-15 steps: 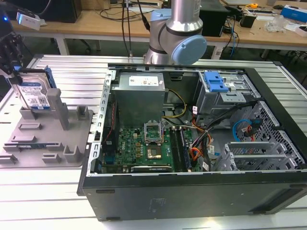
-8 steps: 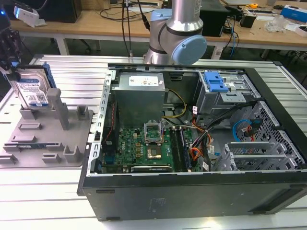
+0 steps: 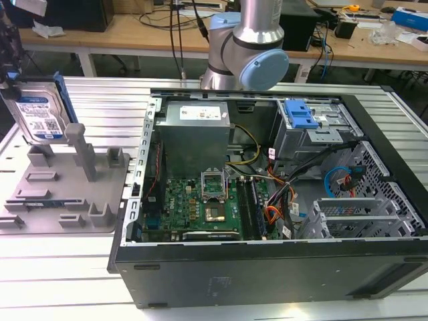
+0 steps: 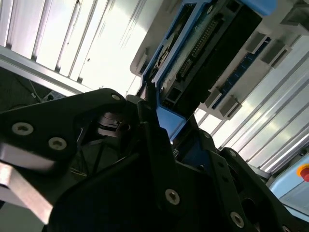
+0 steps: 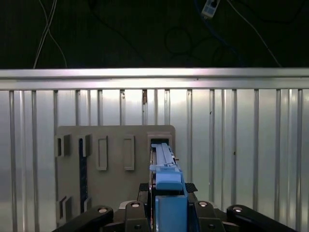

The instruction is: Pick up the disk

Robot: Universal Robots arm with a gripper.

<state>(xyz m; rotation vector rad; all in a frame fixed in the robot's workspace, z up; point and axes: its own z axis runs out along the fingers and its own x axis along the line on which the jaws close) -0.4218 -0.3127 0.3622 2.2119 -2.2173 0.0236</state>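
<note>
lifting phase: gripper (image 5: pixel 170 212) clamped on flat silver-grey metal disk with blue rails (image 3: pixel 41 115), above grey plastic holder (image 3: pixel 63 194); needs a steady rise.

disk (image 3: pixel 39 117): silver-grey metal, glossy paper label, blue plastic rails | holder (image 3: pixel 67 194): matt grey plastic | gripper (image 5: pixel 170 212): matt black plastic, metal screws | table (image 3: pixel 100 100): ribbed bright aluminium
</note>
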